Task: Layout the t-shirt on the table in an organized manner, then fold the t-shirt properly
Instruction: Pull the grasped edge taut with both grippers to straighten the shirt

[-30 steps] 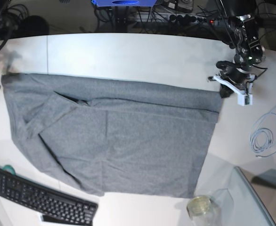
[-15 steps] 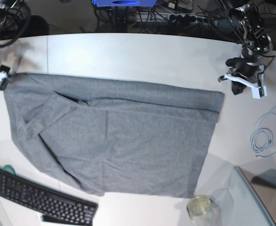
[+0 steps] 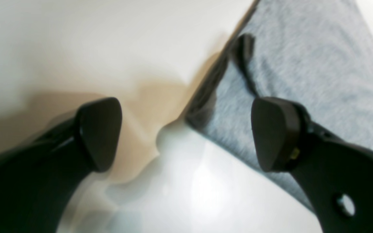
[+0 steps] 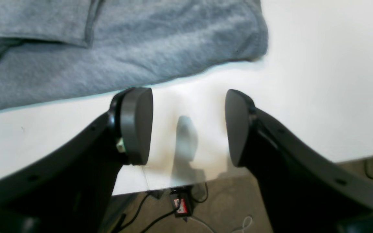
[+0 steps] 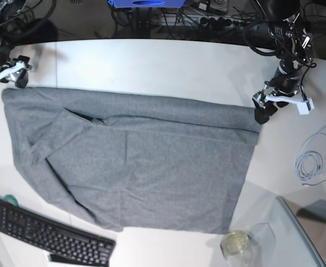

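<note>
The grey t-shirt (image 5: 152, 161) lies spread across the white table (image 5: 152, 61), with a sleeve folded inward at the left. My left gripper (image 5: 261, 111) hovers at the shirt's far right corner. In the left wrist view the left gripper (image 3: 186, 132) is open wide: one finger (image 3: 275, 132) is over the t-shirt (image 3: 303, 64) edge, the other over the bare table (image 3: 76, 48). My right gripper (image 5: 15, 77) is off the shirt's far left corner. The right wrist view shows the right gripper (image 4: 188, 127) open and empty above the table (image 4: 303, 81), a little short of the t-shirt (image 4: 108, 48).
A black keyboard (image 5: 46, 233) lies at the front left. A glass jar (image 5: 235, 243) and a clear glass panel (image 5: 302, 233) stand at the front right, with a coiled pale cable (image 5: 310, 164) on the right. Cables (image 4: 180, 207) lie on the floor past the table's edge.
My left gripper has opened and stayed at the shirt's far right corner. My right gripper has moved away from the left corner toward the far edge.
</note>
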`<state>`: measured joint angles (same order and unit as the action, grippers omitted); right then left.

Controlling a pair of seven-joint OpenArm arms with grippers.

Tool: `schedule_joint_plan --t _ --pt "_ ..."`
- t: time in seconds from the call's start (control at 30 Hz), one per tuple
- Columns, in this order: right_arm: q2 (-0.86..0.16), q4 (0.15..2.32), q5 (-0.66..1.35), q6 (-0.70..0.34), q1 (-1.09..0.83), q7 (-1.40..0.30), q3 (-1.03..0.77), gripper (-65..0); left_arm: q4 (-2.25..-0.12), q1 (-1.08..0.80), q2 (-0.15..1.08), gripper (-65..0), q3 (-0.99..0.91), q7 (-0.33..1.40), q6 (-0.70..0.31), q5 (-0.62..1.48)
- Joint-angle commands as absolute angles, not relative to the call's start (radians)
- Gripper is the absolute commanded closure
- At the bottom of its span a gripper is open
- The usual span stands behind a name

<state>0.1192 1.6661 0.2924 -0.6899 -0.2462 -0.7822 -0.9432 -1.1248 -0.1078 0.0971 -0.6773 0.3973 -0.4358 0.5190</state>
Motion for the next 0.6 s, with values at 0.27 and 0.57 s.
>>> schedule_joint_plan --t 0.27,0.57 --pt "0.114 1.606 0.375 -0.698 -0.268 -0.768 -0.952 -33.0 -1.032 -0.05 0.101 -56.6 -0.572 0.4 -0.433 0.518" --pt "0.111 1.577 0.464 -0.698 -0.289 -0.768 -0.952 -32.9 -1.026 -0.051 0.102 -25.8 -0.561 0.4 -0.433 0.519"
